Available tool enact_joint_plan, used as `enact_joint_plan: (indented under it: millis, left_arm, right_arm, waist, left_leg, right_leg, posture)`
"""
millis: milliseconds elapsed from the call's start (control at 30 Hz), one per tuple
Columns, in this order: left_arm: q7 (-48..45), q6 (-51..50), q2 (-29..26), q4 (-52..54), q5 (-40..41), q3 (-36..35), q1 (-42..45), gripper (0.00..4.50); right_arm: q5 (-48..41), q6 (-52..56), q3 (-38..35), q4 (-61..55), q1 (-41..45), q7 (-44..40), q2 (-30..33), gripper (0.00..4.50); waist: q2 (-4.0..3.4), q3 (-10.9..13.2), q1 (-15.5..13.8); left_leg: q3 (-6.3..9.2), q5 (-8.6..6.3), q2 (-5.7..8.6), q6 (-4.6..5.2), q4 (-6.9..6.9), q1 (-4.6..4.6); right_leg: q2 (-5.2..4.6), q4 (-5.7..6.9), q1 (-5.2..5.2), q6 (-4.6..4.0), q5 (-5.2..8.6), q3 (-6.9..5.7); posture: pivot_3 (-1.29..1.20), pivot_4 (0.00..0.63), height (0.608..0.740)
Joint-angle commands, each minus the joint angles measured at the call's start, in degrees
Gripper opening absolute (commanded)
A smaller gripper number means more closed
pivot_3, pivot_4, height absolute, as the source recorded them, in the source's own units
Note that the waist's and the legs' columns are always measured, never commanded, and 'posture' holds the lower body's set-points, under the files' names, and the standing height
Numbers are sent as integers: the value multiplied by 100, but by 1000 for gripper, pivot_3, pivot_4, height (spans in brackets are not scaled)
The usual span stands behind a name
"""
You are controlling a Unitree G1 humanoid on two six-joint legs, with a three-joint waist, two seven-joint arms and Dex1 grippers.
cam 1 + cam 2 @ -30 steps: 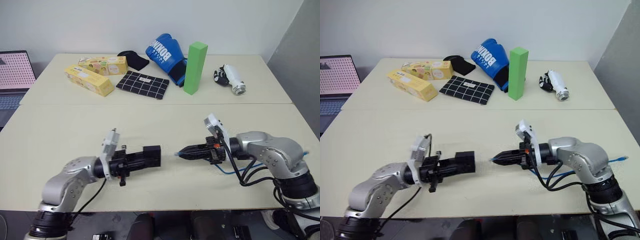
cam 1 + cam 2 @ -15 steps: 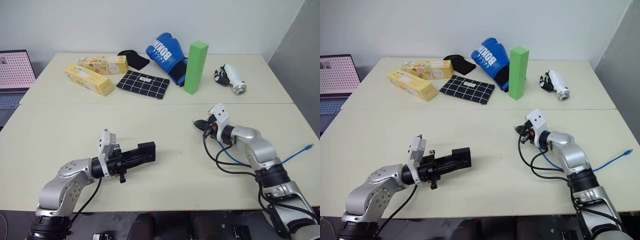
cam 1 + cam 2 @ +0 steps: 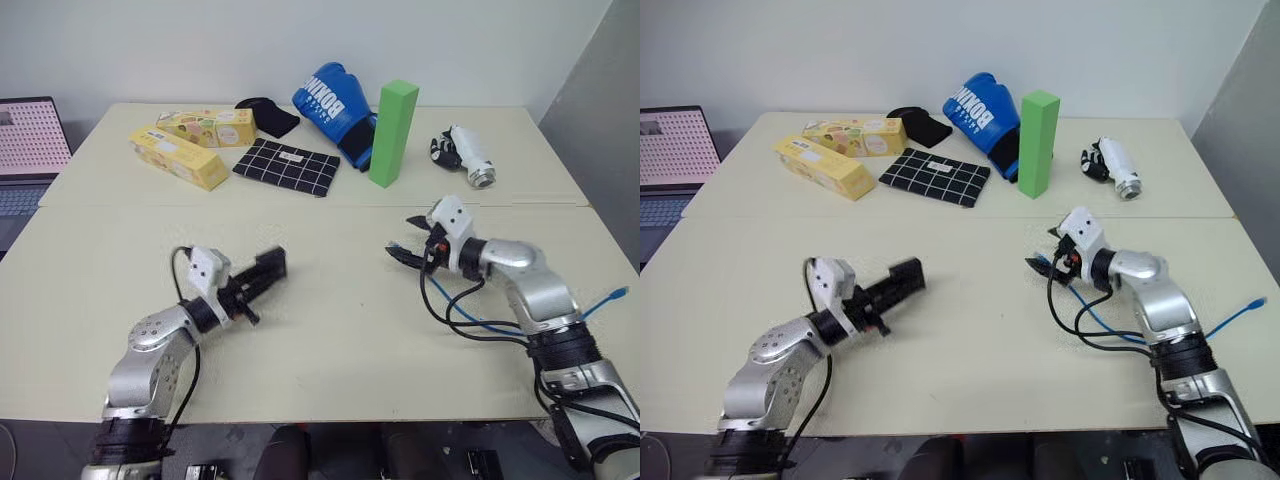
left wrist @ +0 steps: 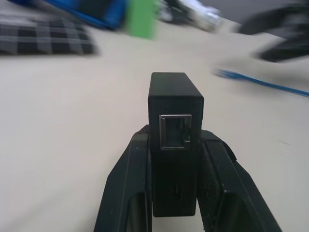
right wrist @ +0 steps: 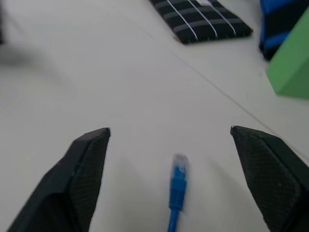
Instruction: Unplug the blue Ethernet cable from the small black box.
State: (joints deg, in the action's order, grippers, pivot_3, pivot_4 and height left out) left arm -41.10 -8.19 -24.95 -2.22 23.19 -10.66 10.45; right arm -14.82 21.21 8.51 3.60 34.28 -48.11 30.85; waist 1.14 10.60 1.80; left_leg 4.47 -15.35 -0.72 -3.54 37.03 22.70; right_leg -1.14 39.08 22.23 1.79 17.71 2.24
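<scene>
Left gripper (image 4: 175, 193), fingers closed on the small black box (image 4: 175, 125), which it holds off the table (image 3: 330, 330) with the box's port facing back toward the wrist; the metal-rimmed socket is empty (no plug sits in it). Seen from the head, this gripper lies over the near left part of the table, pointing toward the middle.

Right gripper (image 5: 183, 169), jaws spread wide and holding nothing. Between the two black fingers (image 5: 79, 174), in the right wrist view, one end of the blue Ethernet cable (image 5: 177, 186) lies on the tabletop, its clear plug touching neither finger. From the head the right gripper (image 3: 410, 240) is over the near right part of the table, pointing left toward the other gripper, the two well apart. The blue cord trails back beneath the right forearm among thicker black robot cables (image 3: 450, 305), and its far end (image 3: 612, 298) lies on the table near the right edge.

Along the far side of the table, left to right: two yellow cartons (image 3: 190, 150), a black checked cloth pouch (image 3: 286, 167), a blue boxing glove (image 3: 335, 105), an upright green block (image 3: 392, 132) and a small white-and-black device (image 3: 462, 157). A laptop (image 3: 30, 150) stands beyond the table's left edge.
</scene>
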Motion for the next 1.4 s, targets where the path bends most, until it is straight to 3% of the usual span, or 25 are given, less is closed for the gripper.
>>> enact_joint_plan:
  millis: [33, 167, 567, 600, 733, 1000, 1233, 1400]
  left_arm:
    - [733, 1364, 118, -714, -557, -460, 281, 798]
    - [1351, 2502, 142, -1731, -995, -702, 544, 798]
    - [1677, 2817, 347, -2996, -829, -803, 716, 798]
    - [1658, 2811, 351, -3012, -815, -807, 691, 1500]
    - [1581, 2731, 365, -2901, -748, -799, 558, 2219]
    - [1714, 1985, 311, -1913, -628, -783, -81, 3933]
    - [1695, 378, -91, 184, -245, -874, -954, 3933]
    - [1012, -992, -1007, 1507, 290, -1024, -1694, 3933]
  right_arm:
    - [-485, 515, 108, -1036, 142, -355, -118, 4261]
    - [-435, 955, 483, -1489, 374, -251, -407, 4261]
    - [-176, 1234, 833, -1553, 577, -161, -632, 4261]
    - [-170, 1243, 836, -1564, 569, -160, -631, 4287]
    - [-160, 1291, 832, -1616, 533, -158, -620, 4287]
    - [-166, 1360, 817, -1711, 461, -119, -636, 4287]
    - [-263, 1587, 522, -1797, 89, 205, -621, 4287]
    - [-395, 1757, 38, -1906, -299, 88, -79, 4287]
  waist:
    - [0, 0, 12]
    - [0, 0, 12]
    - [5, -3, -23]
    - [5, -3, -15]
    - [4, -4, -9]
    - [2, -5, 18]
    - [7, -8, 7]
    - [8, -8, -11]
  left_leg:
    - [0, 0, 0, 0, -1, -1]
    - [2, 0, 1, 0, -1, -3]
    - [9, 0, 11, -1, 12, 10]
    - [9, 0, 11, -1, 12, 9]
    - [9, 1, 9, -1, 11, 6]
    - [3, 0, 5, 0, 8, 1]
    - [7, 0, -3, 0, 5, 2]
    - [12, 0, 7, 0, 7, 2]
  right_leg:
    - [-2, 1, 1, 0, 0, 0]
    - [0, 4, 3, -1, 0, -3]
    - [-8, 3, 3, 9, -6, -12]
    - [-6, 4, 3, 9, -6, -12]
    - [-6, 8, 3, 9, -6, -12]
    - [-7, 8, 3, 9, -6, -2]
    - [-12, 8, 3, 8, -6, -2]
    - [-6, 15, 0, 8, -5, -7]
  posture:
    - [0, 150, 740]
    - [0, 150, 740]
    - [0, 150, 740]
    - [0, 150, 740]
    - [0, 150, 740]
    - [0, 150, 740]
    - [0, 150, 740]
    - [0, 150, 740]
